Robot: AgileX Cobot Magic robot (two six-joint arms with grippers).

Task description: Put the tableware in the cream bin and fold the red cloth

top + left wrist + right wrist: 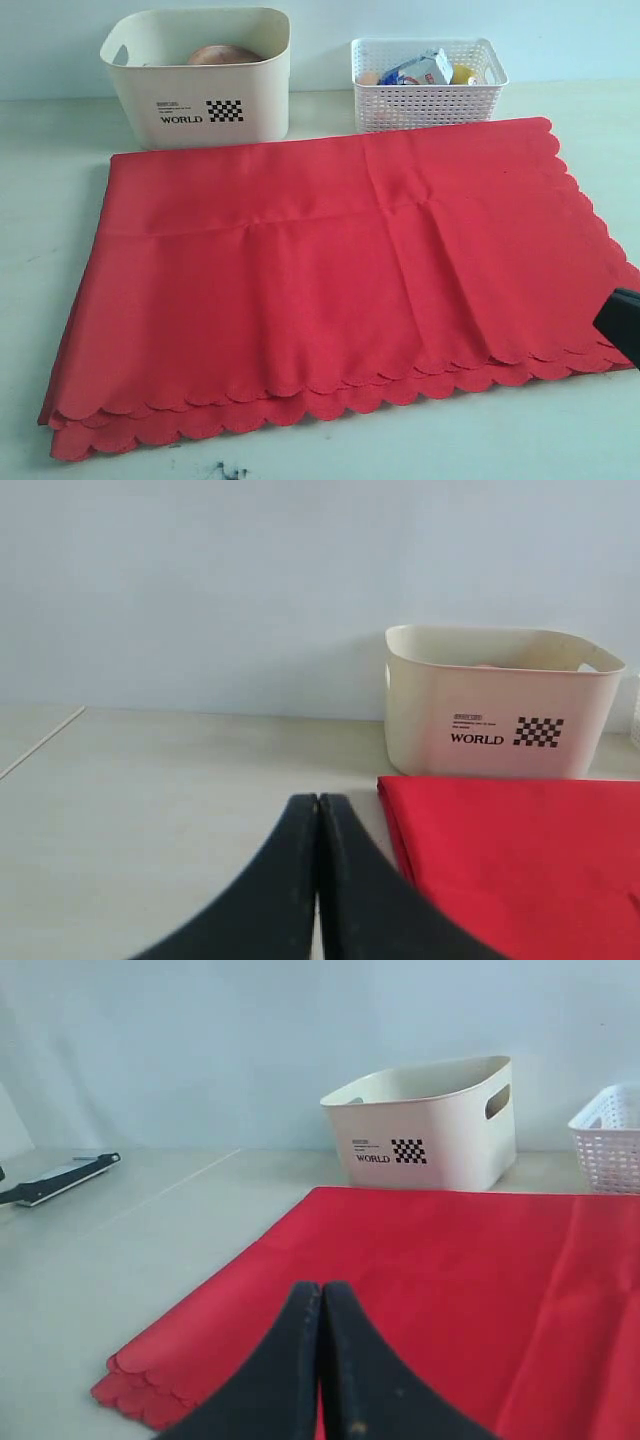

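Red cloth [450, 1280] right below closed R gripper [320, 1295]

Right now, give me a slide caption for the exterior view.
Folded bright red scalloped cloth lies before the cream plastic bin and white lattice basket.

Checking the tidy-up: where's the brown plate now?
In the exterior view, the brown plate sits inside the cream bin at back left, left of the white lattice basket.
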